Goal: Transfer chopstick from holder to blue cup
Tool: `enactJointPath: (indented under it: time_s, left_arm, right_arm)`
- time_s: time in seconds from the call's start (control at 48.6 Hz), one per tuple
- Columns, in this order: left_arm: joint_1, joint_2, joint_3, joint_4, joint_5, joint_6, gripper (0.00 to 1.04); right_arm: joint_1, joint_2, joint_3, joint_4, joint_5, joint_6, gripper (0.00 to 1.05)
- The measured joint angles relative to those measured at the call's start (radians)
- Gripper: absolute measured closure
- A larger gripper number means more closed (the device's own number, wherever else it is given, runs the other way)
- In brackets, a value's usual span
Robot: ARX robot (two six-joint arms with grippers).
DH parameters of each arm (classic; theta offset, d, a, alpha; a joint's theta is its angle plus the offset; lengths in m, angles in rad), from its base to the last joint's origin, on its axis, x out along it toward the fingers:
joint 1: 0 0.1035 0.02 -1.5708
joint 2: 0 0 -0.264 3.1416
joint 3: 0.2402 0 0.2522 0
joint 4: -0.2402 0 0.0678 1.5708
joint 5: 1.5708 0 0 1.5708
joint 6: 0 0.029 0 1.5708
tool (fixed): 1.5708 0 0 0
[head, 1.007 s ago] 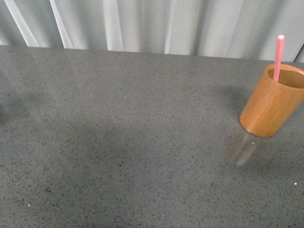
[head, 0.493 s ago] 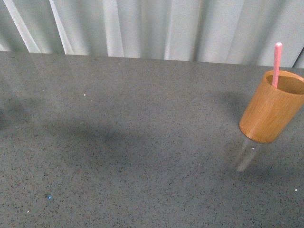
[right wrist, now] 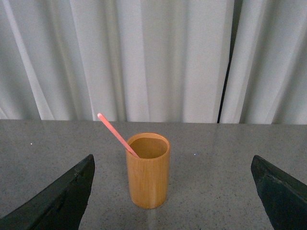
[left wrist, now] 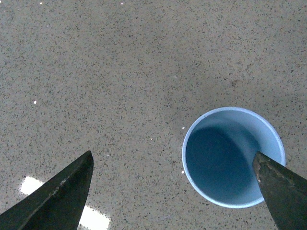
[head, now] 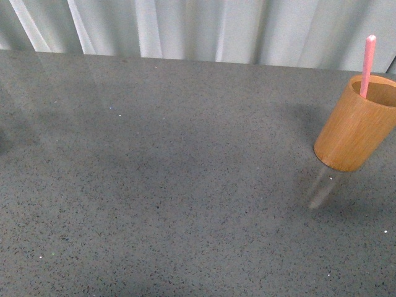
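The orange-brown wooden holder (head: 357, 122) stands upright at the far right of the grey table, with a pink chopstick (head: 367, 64) leaning out of it. In the right wrist view the holder (right wrist: 147, 171) and chopstick (right wrist: 117, 134) sit ahead of my open right gripper (right wrist: 172, 191), apart from both fingers. The left wrist view looks straight down into the blue cup (left wrist: 233, 156), which is empty and upright. My open left gripper (left wrist: 175, 187) hovers above it, one fingertip (left wrist: 283, 189) over the cup's rim. Neither gripper shows in the front view, nor does the cup.
A speckled grey tabletop (head: 173, 185) fills the front view. White pleated curtains (head: 204, 28) hang behind its far edge. The holder stands close to the picture's right edge.
The front view has shifted slightly, so the holder and table edge sit a little differently in the picture. The holder and chopstick themselves have not moved on the table.
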Motion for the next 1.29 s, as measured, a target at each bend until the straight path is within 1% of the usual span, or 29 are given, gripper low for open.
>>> enactJointPath:
  time_s: [0.164, 0.514, 0.699, 1.007, 1.295]
  left_arm:
    - [0.003, 0.066, 0.044, 0.0, 0.001, 0.0, 0.07]
    - [0.031, 0.171, 0.057, 0.046, -0.023, 0.015, 0.07]
    - [0.031, 0.212, 0.101, 0.059, -0.029, 0.018, 0.07]
    - [0.024, 0.273, 0.119, 0.079, -0.072, 0.003, 0.07]
    - [0.004, 0.274, 0.117, 0.061, -0.067, -0.019, 0.07]
  right_arm:
    - [0.0, 0.0, 0.0, 0.0, 0.0, 0.0, 0.1]
    - [0.0, 0.0, 0.0, 0.0, 0.0, 0.0, 0.1]
    - [0.0, 0.0, 0.0, 0.0, 0.0, 0.0, 0.1]
    - [0.0, 0.0, 0.0, 0.0, 0.0, 0.0, 0.1]
    - [0.0, 0.0, 0.0, 0.0, 0.0, 0.0, 0.1]
